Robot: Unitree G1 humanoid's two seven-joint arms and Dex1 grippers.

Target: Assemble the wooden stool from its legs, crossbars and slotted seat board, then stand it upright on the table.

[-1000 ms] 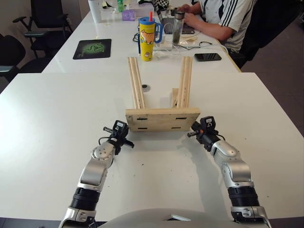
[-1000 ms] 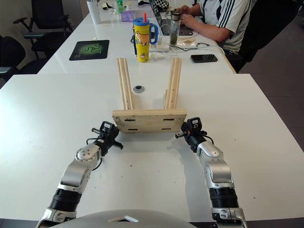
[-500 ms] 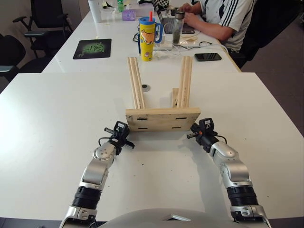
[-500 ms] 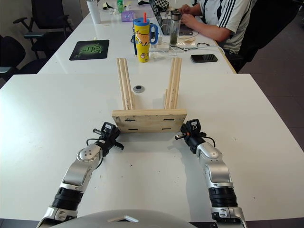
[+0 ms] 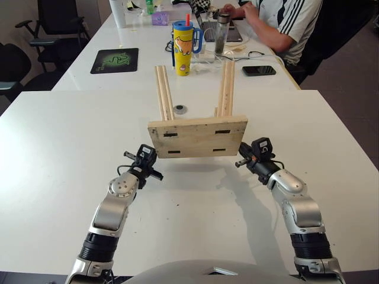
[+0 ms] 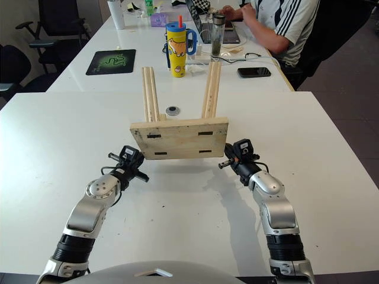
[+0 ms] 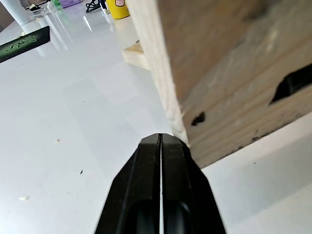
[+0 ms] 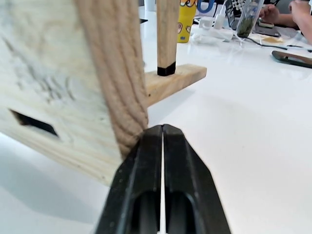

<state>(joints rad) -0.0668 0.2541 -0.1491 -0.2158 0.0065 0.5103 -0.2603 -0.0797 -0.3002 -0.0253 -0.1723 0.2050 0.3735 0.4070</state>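
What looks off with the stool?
The stool isn't upright: its seat board faces the robot, slightly askew, lower edge apparently raised off the table, legs pointing away. The shut left gripper and right gripper press against its lower corners.

On the far table [image 5: 83, 74], a yellow tumbler [image 5: 183, 53] with a blue handle and a red straw is stood near a dark-filled bottle [image 5: 221, 35]. A black mouse pad [image 5: 115, 60] is laid well to its left, a dark phone [image 5: 259, 71] to its right. A small round grommet [image 5: 178, 109] is seen nearer. Black office chairs [image 5: 56, 21] are placed far left.
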